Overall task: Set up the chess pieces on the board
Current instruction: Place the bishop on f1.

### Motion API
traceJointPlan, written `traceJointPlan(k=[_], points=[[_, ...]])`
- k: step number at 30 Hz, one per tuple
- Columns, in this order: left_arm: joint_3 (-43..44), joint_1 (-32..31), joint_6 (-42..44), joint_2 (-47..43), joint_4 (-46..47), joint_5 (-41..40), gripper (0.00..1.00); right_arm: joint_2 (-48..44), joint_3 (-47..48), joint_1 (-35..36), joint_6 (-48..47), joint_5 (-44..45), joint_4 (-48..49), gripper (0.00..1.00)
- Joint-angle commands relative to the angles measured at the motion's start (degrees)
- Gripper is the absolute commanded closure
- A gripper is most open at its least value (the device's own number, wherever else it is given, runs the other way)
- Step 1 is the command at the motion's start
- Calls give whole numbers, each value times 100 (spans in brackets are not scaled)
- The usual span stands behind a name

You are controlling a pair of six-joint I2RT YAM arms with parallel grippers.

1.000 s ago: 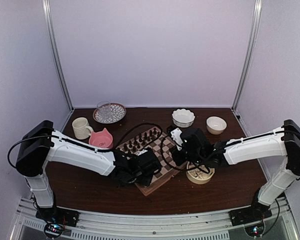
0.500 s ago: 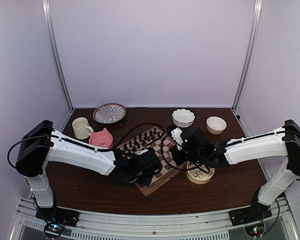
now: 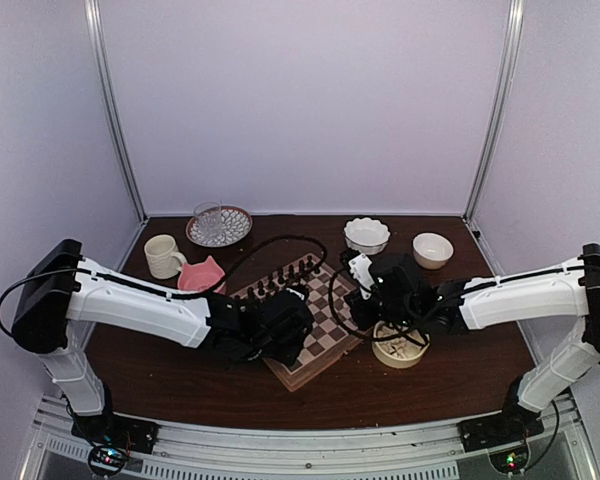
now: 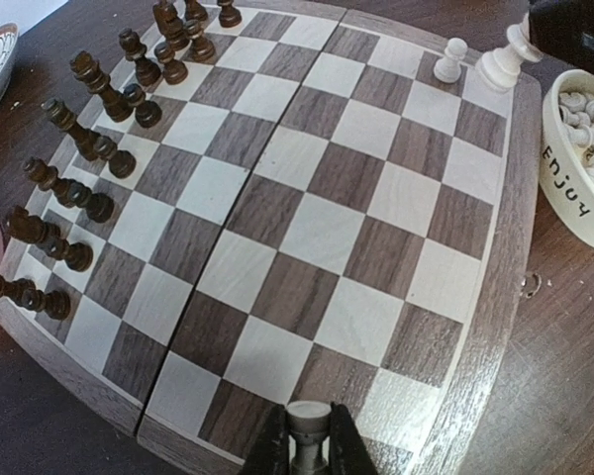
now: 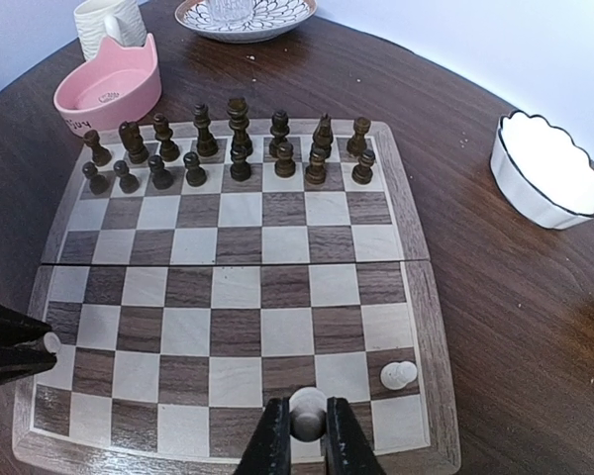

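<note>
The board (image 3: 325, 322) lies mid-table, angled, with dark brown figures (image 5: 228, 148) lined up in its two far rows. My left gripper (image 4: 307, 440) is shut on a cream chess piece (image 4: 308, 421) over the board's (image 4: 307, 228) near corner; the right wrist view shows it at the left edge (image 5: 42, 343). My right gripper (image 5: 307, 427) is shut on another cream piece (image 5: 308, 408) over the near row of the board (image 5: 238, 287). One cream pawn (image 5: 398, 375) stands beside it on a dark square. Several more cream pieces fill a bowl marked "Enjoy" (image 4: 579, 183).
The piece bowl (image 3: 400, 348) sits just right of the board. A pink bowl (image 3: 202, 277) and a cream mug (image 3: 163, 256) stand at the left. Behind are a patterned plate with a glass (image 3: 218, 226), a scalloped white bowl (image 3: 366, 235) and a small bowl (image 3: 432, 250).
The left gripper has shut on a cream piece at the board's near corner and its arm has risen slightly. The right arm has shifted slightly right, still gripping its piece.
</note>
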Motion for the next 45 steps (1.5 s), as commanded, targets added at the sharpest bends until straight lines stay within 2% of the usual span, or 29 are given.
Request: traceJointPlan(k=[1, 7, 14, 23, 26, 45], points=[[-205, 117, 273, -191, 642, 371, 96, -244, -185, -25, 55, 47, -180, 94], [-478, 163, 526, -382, 1105, 623, 96, -272, -428, -23, 79, -127, -189, 93], [-755, 265, 659, -501, 1613, 1079, 97, -95, -284, -24, 187, -249, -93, 94], [-819, 280, 912, -619, 1629, 1052, 97, 159, -150, -25, 317, -392, -91, 94], [-941, 313, 859, -713, 1656, 851, 97, 200, -130, -30, 327, -381, -100, 94], [-961, 355, 835, -713, 1693, 969, 97, 473, 41, -29, 320, -444, -267, 92]])
